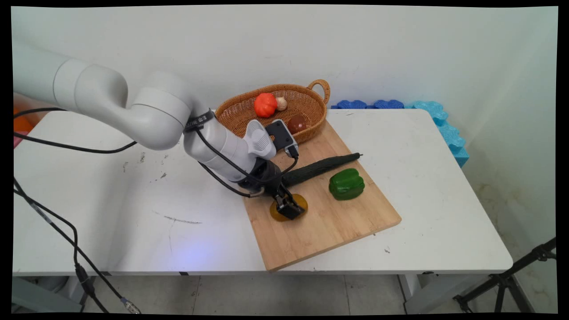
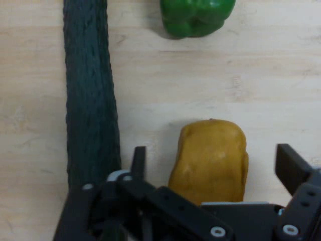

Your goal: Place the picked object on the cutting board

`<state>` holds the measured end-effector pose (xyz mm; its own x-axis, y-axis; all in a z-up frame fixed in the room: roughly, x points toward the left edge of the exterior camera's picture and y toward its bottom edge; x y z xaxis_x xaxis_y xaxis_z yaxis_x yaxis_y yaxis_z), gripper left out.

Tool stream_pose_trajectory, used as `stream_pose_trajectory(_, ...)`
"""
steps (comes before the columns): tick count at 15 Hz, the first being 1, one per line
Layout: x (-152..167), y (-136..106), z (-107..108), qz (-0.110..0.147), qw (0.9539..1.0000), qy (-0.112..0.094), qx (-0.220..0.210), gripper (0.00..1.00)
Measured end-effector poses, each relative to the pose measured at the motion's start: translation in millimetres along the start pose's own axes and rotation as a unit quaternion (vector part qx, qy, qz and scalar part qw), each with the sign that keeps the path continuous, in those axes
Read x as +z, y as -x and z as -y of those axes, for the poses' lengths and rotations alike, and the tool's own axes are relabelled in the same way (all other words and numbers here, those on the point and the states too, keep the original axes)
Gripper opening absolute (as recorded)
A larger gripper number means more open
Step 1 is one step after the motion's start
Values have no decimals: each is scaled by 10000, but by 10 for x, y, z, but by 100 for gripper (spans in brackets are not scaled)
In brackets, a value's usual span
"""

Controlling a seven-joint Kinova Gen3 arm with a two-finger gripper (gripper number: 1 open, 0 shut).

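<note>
My gripper is down on the wooden cutting board, open, with its two fingers on either side of a yellow-brown potato-like thing. In the hand view the potato-like thing lies between the fingers of my gripper, with a gap on each side. A long dark green cucumber lies just beyond, along the left of the hand view. A green bell pepper sits further right on the cutting board, at the top of the hand view.
A wicker basket stands at the board's far end, holding an orange-red pumpkin-like thing, a small beige item and a dark red-brown one. Blue foam pieces line the wall. A black tripod stands at the lower right.
</note>
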<state>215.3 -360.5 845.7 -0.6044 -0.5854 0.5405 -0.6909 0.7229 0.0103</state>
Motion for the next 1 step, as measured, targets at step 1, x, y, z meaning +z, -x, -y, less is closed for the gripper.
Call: stream_pose_trajectory(1,-4,-1,8,-19,10000,14,24,100)
